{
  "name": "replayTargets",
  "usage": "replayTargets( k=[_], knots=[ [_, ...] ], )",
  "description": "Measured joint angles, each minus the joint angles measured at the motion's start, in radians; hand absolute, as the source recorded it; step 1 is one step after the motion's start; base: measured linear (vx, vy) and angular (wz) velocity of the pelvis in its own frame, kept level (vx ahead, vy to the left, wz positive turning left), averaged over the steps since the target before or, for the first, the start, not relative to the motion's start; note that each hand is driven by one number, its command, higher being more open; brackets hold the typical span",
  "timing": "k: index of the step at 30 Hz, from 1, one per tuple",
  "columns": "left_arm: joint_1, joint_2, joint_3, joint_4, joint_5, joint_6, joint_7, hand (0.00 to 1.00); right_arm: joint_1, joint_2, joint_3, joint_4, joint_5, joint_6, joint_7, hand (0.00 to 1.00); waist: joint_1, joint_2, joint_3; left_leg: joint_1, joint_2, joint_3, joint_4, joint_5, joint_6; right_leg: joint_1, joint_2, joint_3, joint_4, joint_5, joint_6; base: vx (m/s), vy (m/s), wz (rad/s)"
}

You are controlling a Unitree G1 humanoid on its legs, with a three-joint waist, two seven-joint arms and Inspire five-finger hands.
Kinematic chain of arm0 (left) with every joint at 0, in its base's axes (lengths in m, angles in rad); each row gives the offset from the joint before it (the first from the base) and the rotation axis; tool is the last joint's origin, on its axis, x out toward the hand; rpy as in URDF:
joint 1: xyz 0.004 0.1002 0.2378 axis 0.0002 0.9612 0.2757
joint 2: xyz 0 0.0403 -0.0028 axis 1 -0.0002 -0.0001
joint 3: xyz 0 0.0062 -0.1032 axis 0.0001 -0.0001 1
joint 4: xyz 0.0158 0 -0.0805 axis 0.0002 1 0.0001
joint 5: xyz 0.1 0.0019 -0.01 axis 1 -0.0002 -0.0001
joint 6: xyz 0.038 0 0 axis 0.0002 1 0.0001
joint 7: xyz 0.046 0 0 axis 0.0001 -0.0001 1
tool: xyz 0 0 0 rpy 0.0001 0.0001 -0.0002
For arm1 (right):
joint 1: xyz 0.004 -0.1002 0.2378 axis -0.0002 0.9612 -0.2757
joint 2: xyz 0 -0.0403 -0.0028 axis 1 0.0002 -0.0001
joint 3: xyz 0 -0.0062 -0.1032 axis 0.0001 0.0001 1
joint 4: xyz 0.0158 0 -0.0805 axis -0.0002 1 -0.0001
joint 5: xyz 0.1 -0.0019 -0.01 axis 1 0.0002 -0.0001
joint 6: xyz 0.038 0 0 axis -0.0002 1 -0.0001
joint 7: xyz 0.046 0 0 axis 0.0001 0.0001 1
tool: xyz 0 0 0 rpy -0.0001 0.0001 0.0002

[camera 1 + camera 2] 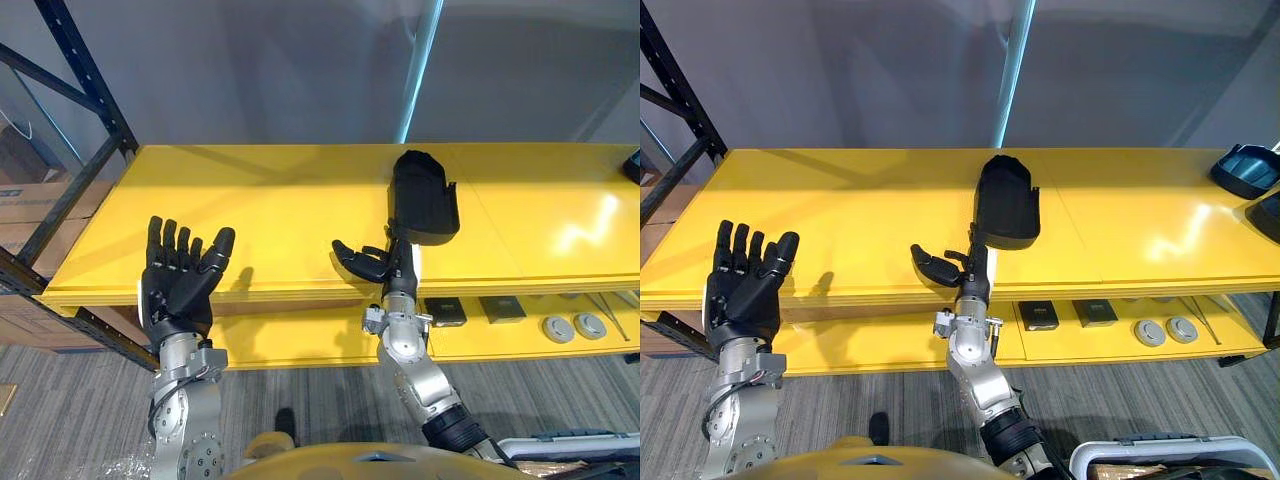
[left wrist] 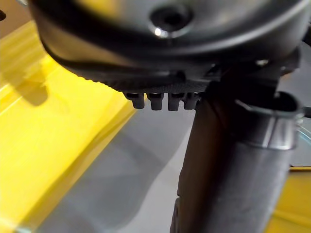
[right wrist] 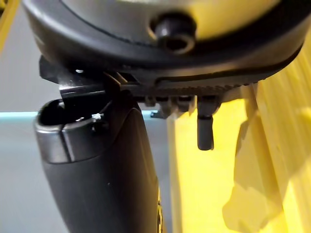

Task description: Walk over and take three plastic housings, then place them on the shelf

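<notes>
**Right hand (image 1: 385, 262) open at the housing's (image 1: 422, 195) near end**

My right hand stands upright over the front edge of the top shelf (image 1: 270, 215). Its fingers (image 1: 398, 250) are straight and reach up to the near end of the black housing, and the thumb sticks out wide to the left. It grips nothing, and I cannot tell whether the fingertips touch the housing. The housing lies flat on the top shelf about mid-width, its long side running near to far and its far end close to the shelf's far edge. Bare yellow board stretches to its left and right. My left hand (image 1: 178, 283) is raised at the near left, palm turned down and fingers straight. It is just at the shelf's front edge and well apart from the housing. Below the front edge, on the lower shelf (image 1: 300, 340), two dark square parts (image 1: 444, 311) sit with two round grey discs (image 1: 558, 328) to their right. At the far right end of the top shelf lies a dark shell (image 1: 1247, 168) with a bluish inside. A black rack post (image 1: 85, 75) rises at the far left
</notes>
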Motion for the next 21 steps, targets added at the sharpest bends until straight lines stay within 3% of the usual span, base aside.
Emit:
replayTargets(
  k=[21],
  knots=[
    [-0.003, 0.003, -0.031, 0.000, 0.000, 0.022, -0.020, 1.00, -0.006, 0.018, -0.065, -0.003, -0.036, -0.009, -0.015, 1.00, -0.009, -0.002, 0.022, 0.000, 0.001, 0.005, 0.000, -0.001, 0.002, -0.003, -0.008, 0.003, 0.003, 0.000, 0.000, 0.00, 0.000, 0.00]
  ],
)
